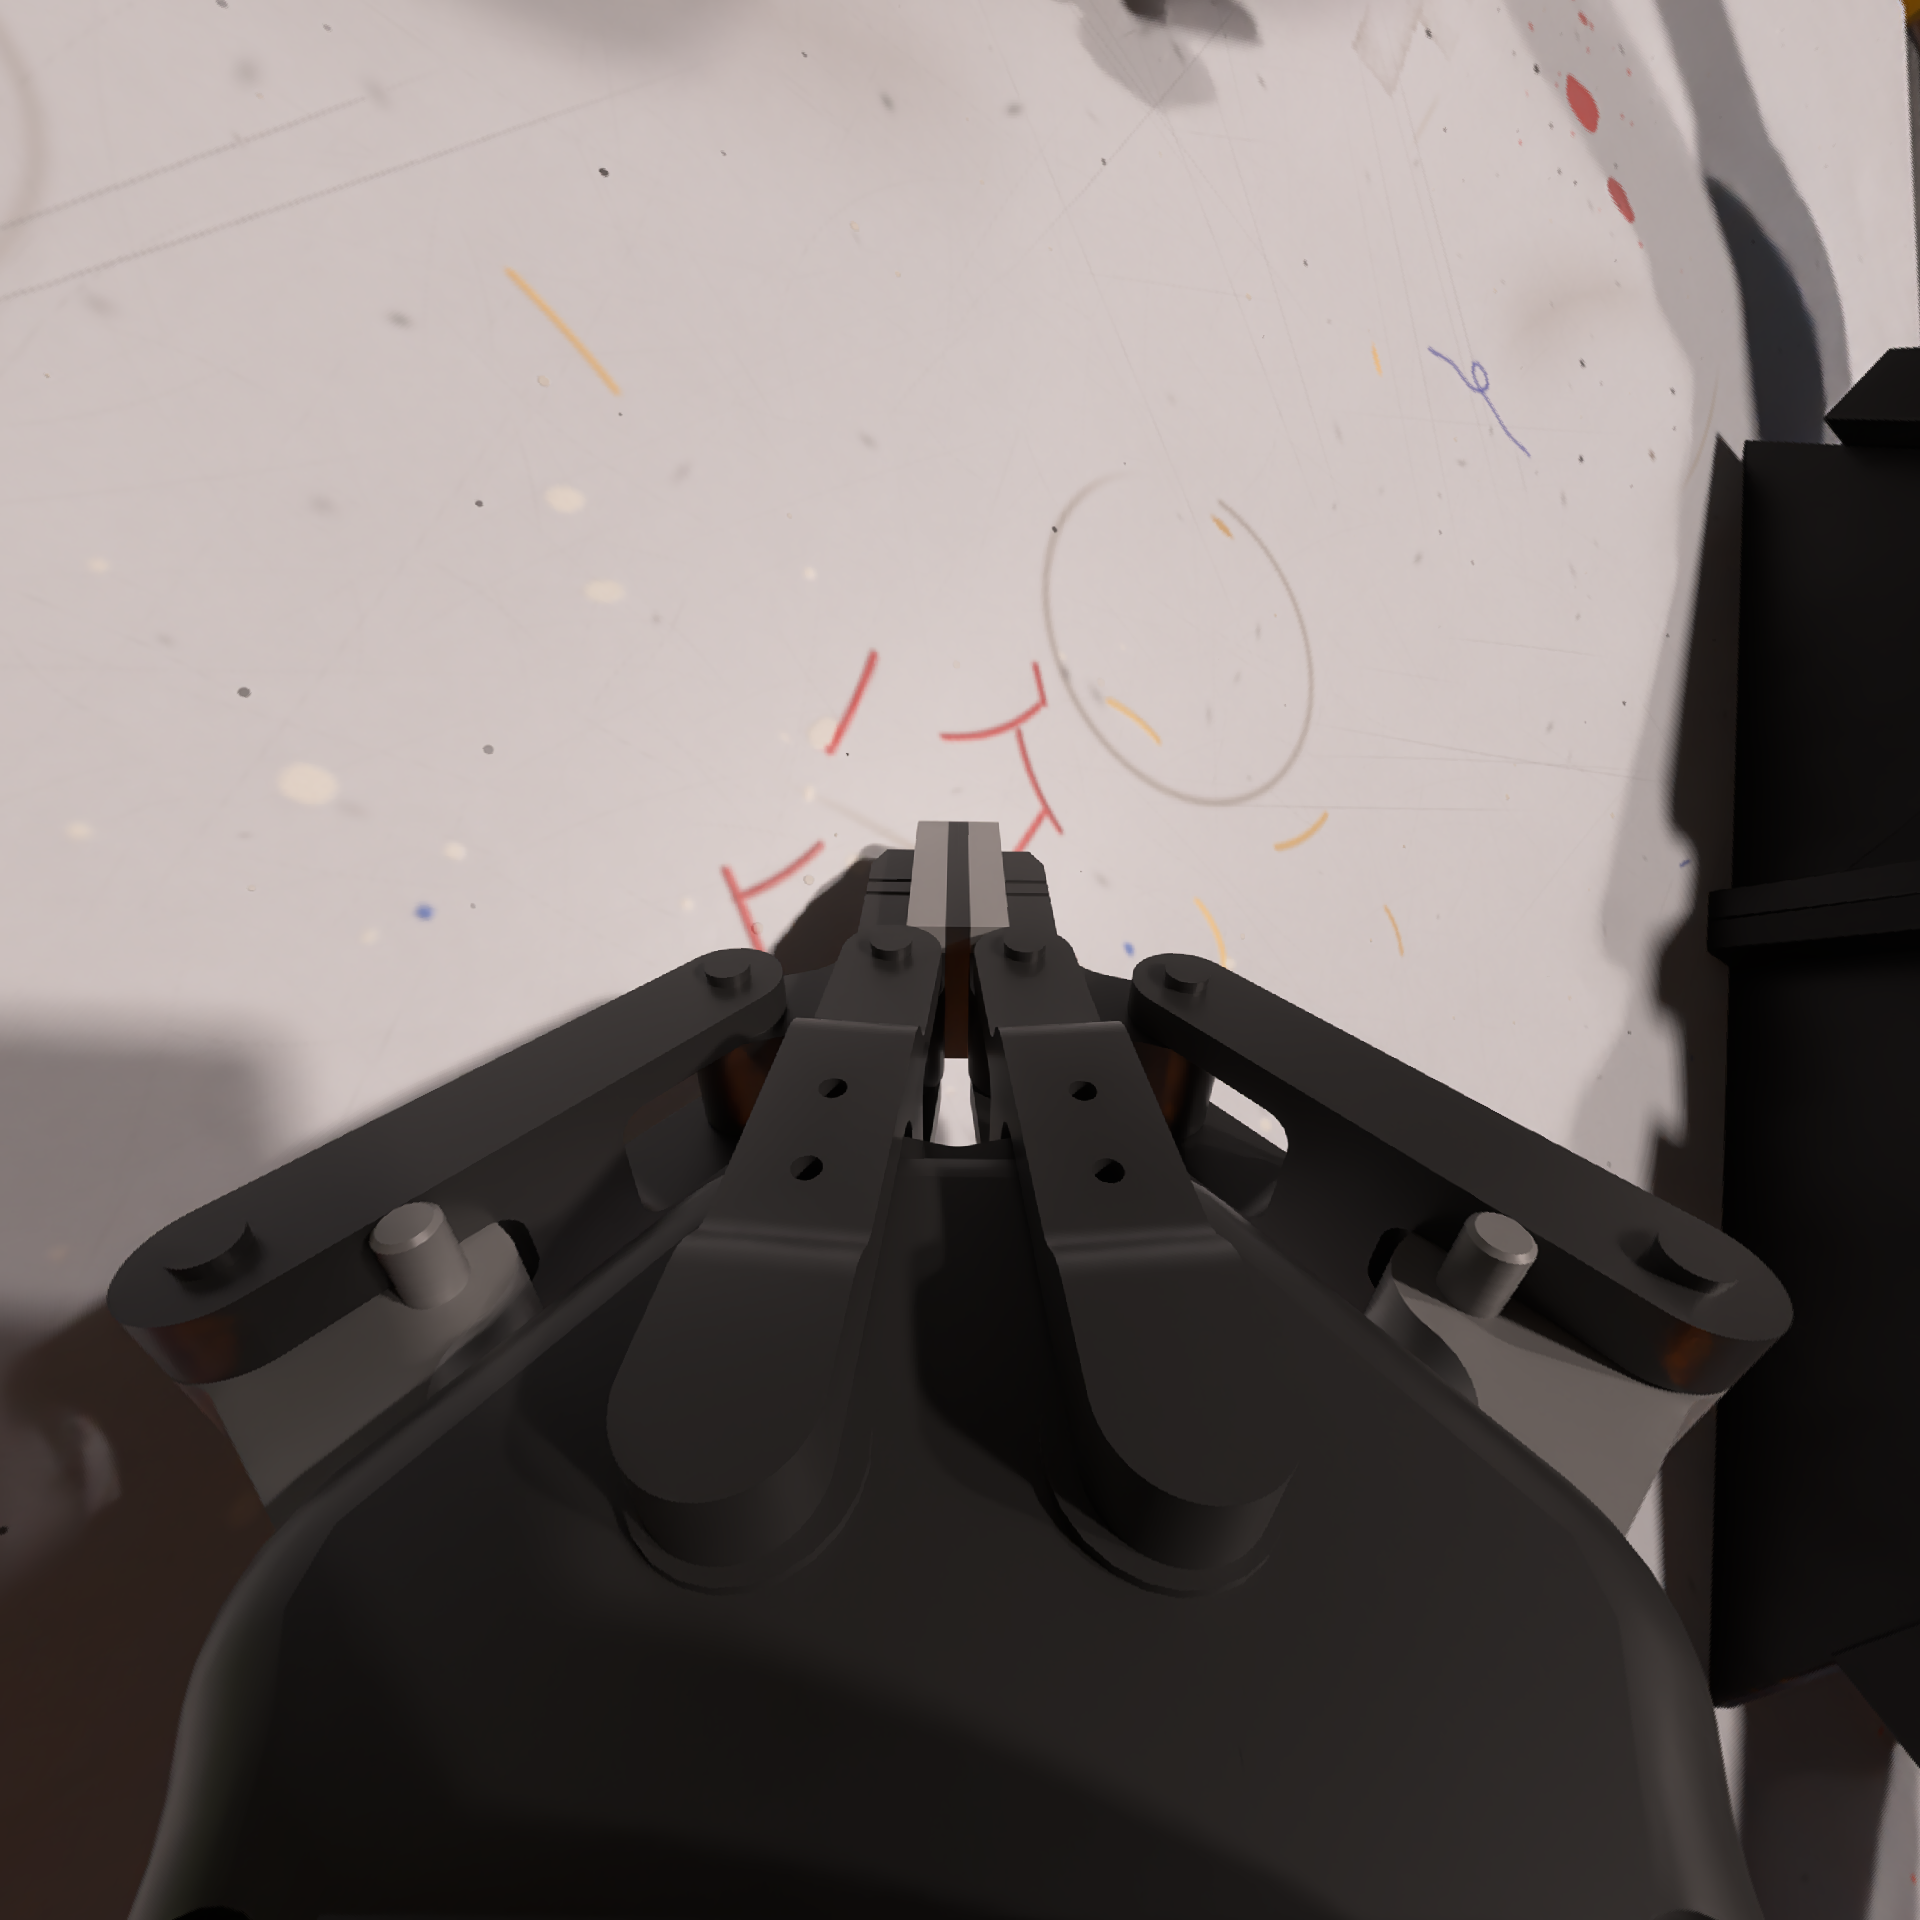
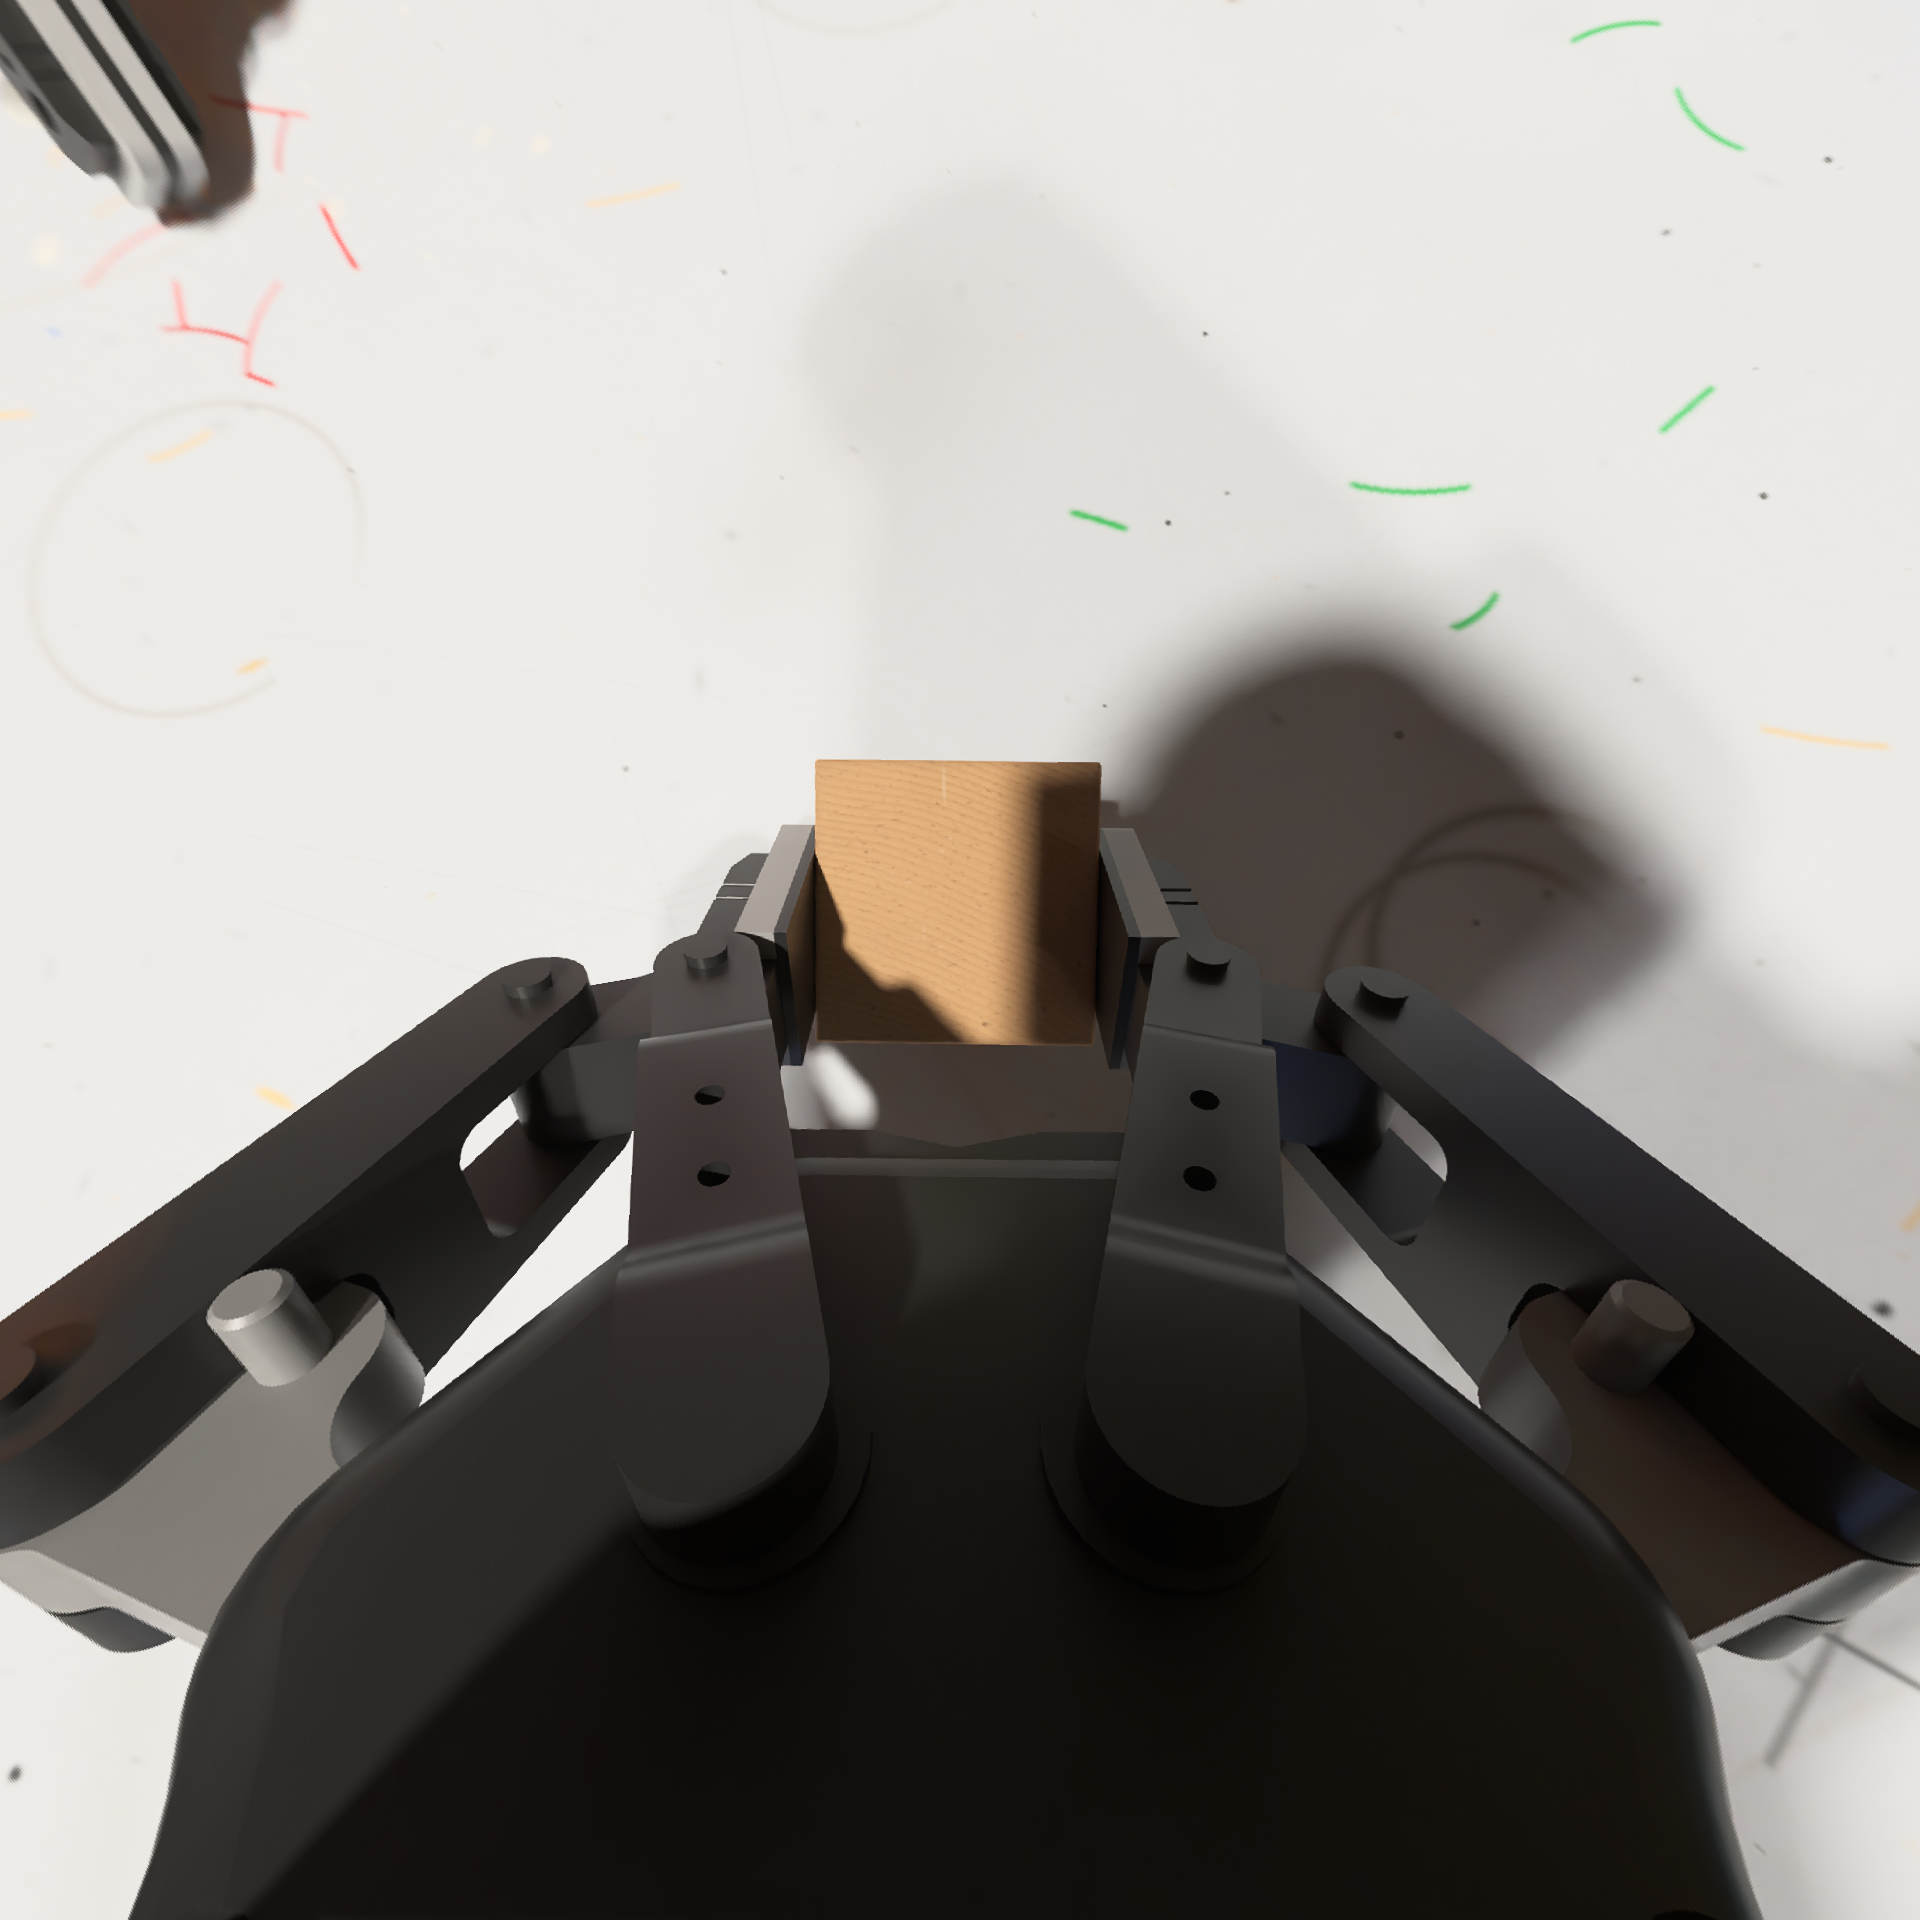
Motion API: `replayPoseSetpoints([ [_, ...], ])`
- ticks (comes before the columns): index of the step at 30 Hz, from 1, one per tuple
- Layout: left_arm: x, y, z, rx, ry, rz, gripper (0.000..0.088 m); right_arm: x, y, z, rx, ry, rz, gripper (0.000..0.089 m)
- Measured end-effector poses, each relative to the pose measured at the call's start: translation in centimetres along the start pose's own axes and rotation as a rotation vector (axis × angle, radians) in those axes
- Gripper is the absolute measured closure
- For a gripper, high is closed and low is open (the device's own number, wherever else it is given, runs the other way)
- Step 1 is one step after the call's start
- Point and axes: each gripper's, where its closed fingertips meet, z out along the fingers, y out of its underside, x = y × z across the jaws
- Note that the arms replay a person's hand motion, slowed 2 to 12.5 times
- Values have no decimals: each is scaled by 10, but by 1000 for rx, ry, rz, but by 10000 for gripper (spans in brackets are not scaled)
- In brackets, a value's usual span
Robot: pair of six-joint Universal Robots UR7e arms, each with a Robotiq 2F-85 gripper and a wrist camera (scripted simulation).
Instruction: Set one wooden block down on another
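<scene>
In the right wrist view my right gripper (image 2: 957,914) is shut on a light wooden block (image 2: 956,894), held between both pads above the white table (image 2: 623,582). Only this one block shows; whatever lies under it is hidden by the block and the gripper body. In the left wrist view my left gripper (image 1: 957,873) is shut and empty, its pads pressed together, hovering above the white table (image 1: 520,520). The left gripper also shows far off in the right wrist view (image 2: 114,114) at the top left corner.
The table carries red, yellow, green and blue pen marks and faint ring stains (image 1: 1179,639). A black boxy structure (image 1: 1818,935) stands at the right edge of the left wrist view. Dark shadows of the arms fall on the table (image 2: 1382,810).
</scene>
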Motion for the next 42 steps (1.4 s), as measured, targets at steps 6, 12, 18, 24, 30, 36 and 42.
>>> replayPoseSetpoints([
  [6,0,0,0,-2,1,5,882,-18,-2,5,25,-82,-17,460],
  [12,0,0,0,-1,-2,5,882,-49,-2,8,-26,-159,-151,460],
  [18,0,0,0,1,-3,3,882,-63,-3,10,-63,-194,-211,460],
  [24,0,0,0,1,-2,-1,882,-43,-5,9,-53,-108,-164,460],
  [30,0,-1,1,2,-2,-5,882,-10,-4,7,2,-2,-30,460],
  [36,0,-1,1,3,-6,-3,882,-9,-5,5,52,-41,36,460],
  [42,0,-1,1,4,-10,0,882,-31,-1,6,13,-106,-51,460],
])
